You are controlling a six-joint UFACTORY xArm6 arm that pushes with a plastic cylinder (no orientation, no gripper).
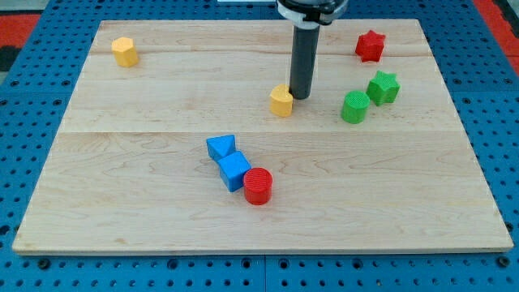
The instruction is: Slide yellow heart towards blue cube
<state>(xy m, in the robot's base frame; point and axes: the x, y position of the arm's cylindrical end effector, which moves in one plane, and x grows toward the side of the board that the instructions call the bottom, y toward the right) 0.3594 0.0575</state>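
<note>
Camera view showed the pale wooden tabletop point(122, 203) lying on a blue pegboard surface point(32, 268). Nearest the view's bottom stood a red cylinder point(258, 186), touching the blue cube point(234, 171) just up and to its left. A blue triangular block point(220, 147) touched the cube's far-left side, so the three made a short diagonal run.

Farther up, near the board's middle, sat the yellow heart point(281, 101), well apart from the blue cube and up and to the right of it. Its shape was too small to read clearly, so I could not tell which way it pointed or where its long axis lay. My tip point(301, 97) rested on the tabletop just beside the heart's right side, touching it or very nearly so; the dark rod rose straight up from there. The arm carried no pincer, only this rod, so nothing was gripped.

To the view's right stood a green cylinder point(353, 107), with a green star point(383, 88) just beyond it, close or touching. Farthest back were a red star point(370, 45) at the right and a second yellow block point(124, 51), six-sided in look, at the far left.

No containers showed on the tabletop.
</note>
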